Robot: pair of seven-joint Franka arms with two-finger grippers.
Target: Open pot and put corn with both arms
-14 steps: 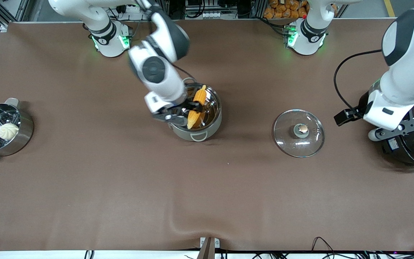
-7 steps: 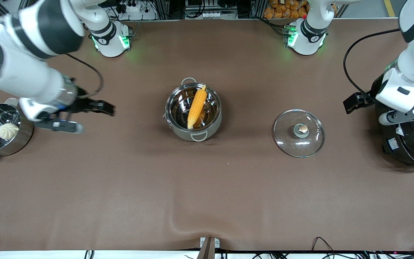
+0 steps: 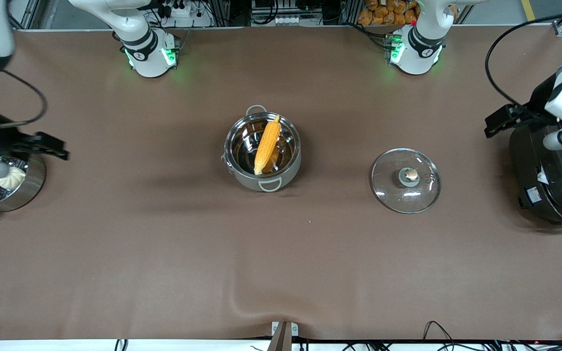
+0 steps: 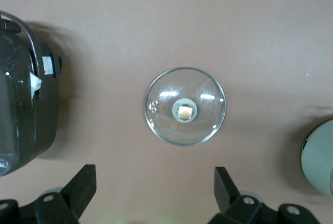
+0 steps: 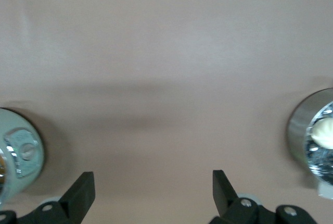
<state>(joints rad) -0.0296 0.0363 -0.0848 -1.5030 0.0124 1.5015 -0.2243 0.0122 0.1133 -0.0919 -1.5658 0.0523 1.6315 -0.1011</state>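
Corn [image 3: 267, 145] lies slanted in the open pot [image 3: 263, 152] mid-counter, tip propped on the rim: too long to lie flat, ribbed kernels against mirror steel. Glass lid [image 3: 405, 180] parked flat toward the left arm's end, apparently to clear the mouth. Left gripper [image 4: 154, 193] empty, spread, above the lid; right gripper [image 5: 153, 193] likewise, near the steamer [image 3: 3, 180].

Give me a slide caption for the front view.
Corn lies in the open pot, glass lid beside it on the table.
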